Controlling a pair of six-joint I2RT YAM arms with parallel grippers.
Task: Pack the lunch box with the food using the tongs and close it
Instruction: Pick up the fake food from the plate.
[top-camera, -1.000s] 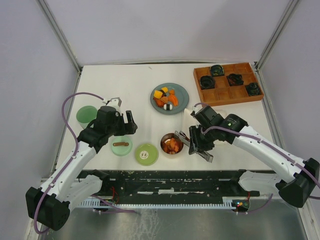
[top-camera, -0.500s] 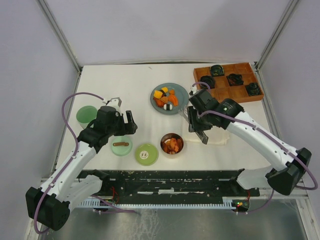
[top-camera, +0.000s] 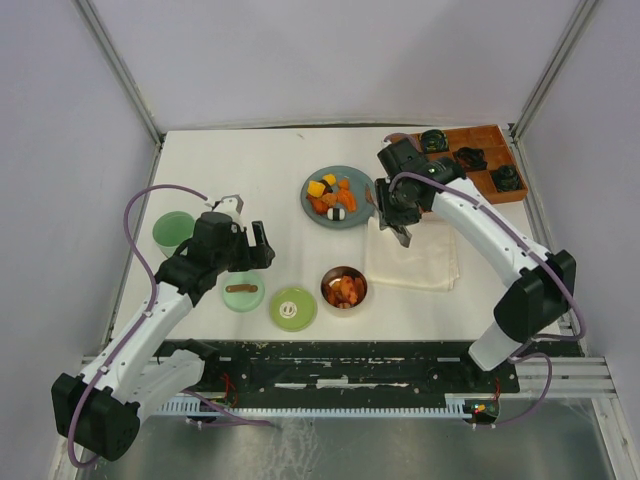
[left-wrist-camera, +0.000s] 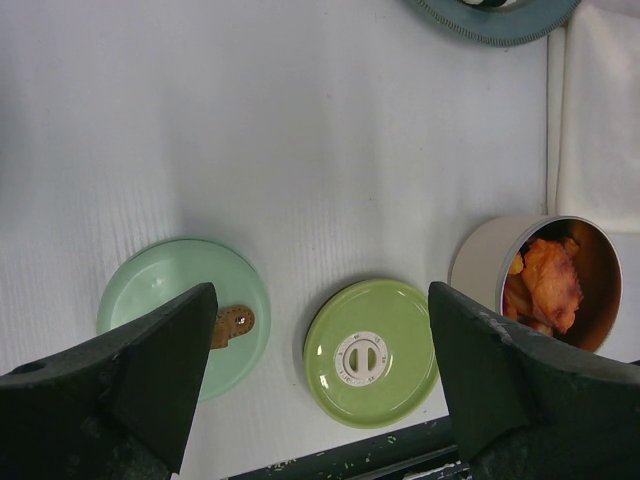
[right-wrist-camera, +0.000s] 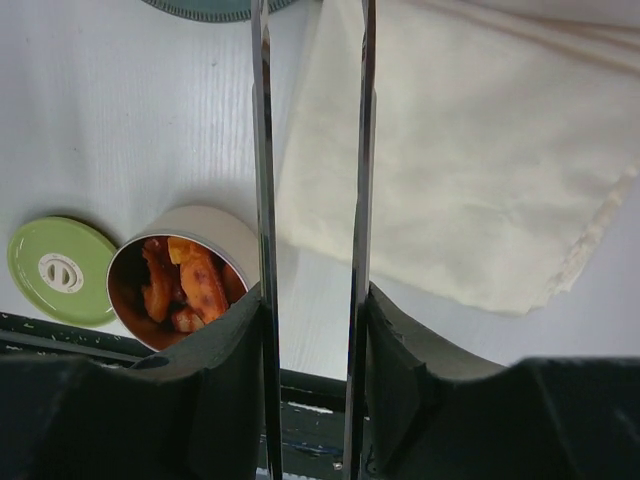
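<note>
On the bench (top-camera: 270, 170) we have the bowl (left-wrist-camera: 482, 262) part-filled, food (top-camera: 330, 198) left on the plate (top-camera: 371, 188), lids (top-camera: 293, 309) off, right fingers (right-wrist-camera: 225, 370) holding tongs (right-wrist-camera: 262, 150), left fingers (left-wrist-camera: 140, 380) wide.

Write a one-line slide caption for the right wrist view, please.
Right gripper holding the tongs at the edge of the cream cloth; food-filled steel bowl and lime-green lid at left.

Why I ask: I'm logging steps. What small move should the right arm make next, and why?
Probably swing the tongs left over the grey-blue plate and lower them onto a piece. The right gripper is shut on the tongs above the cream cloth, food lies on the plate, and the steel bowl stands open.
</note>
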